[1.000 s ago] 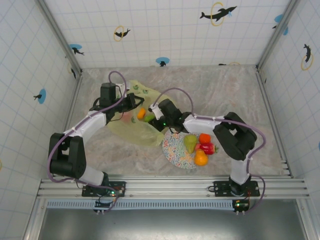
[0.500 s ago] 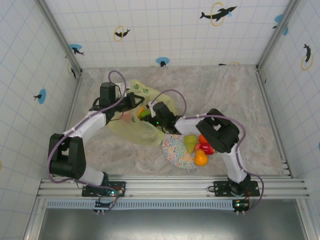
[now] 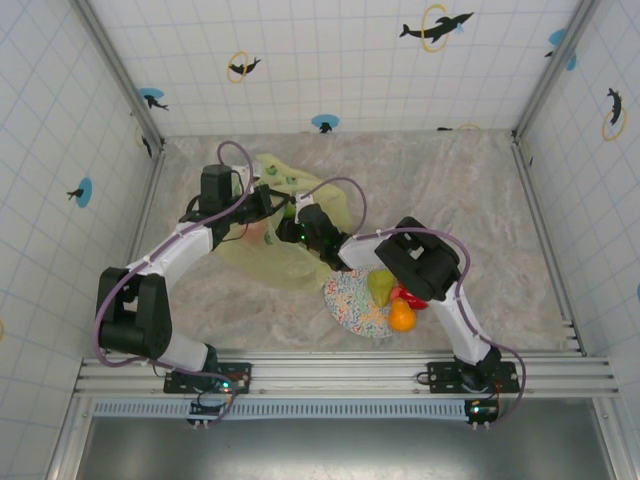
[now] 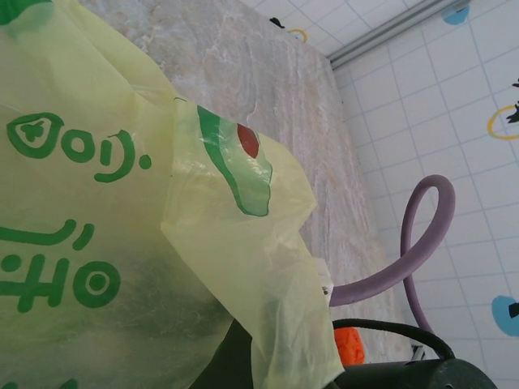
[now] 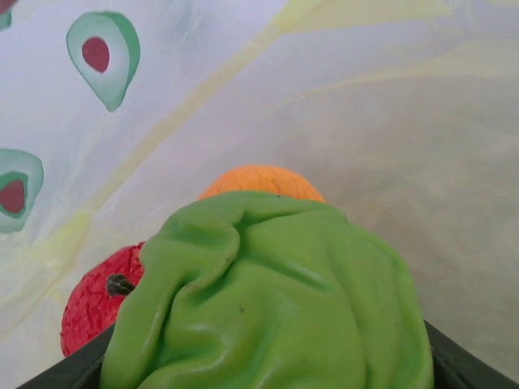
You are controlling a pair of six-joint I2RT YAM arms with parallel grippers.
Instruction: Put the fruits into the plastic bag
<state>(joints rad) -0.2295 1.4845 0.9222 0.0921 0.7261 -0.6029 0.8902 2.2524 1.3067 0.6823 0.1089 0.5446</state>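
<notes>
Near side of plastic bag (image 3: 272, 262), just beside it: speckled plate (image 3: 345, 300) on worktop (image 3: 480, 200), carrying green pear (image 3: 380, 287), orange fruit (image 3: 401, 317) and red fruit (image 3: 412, 298), partly under right arm's elbow. Inside plastic bag's mouth: right pincer (image 3: 290, 220), jaws part-open and clamped on green round fruit (image 5: 268, 300), wrinkled, sitting between both fingers and bulging past them. Deeper in plastic bag, just beyond that: small orange one (image 5: 261, 180) against its far edge, red stemmed fruit (image 5: 96, 304) at its left, both on bag film. At plastic bag's far rim: left pincer (image 3: 267, 200), fully closed, pinching the film and holding the rim up. Versus a second ago: right pincer pushed further into plastic bag; elbow swung over plate, hiding more of its fruit; left pincer unmoved on same rim.
</notes>
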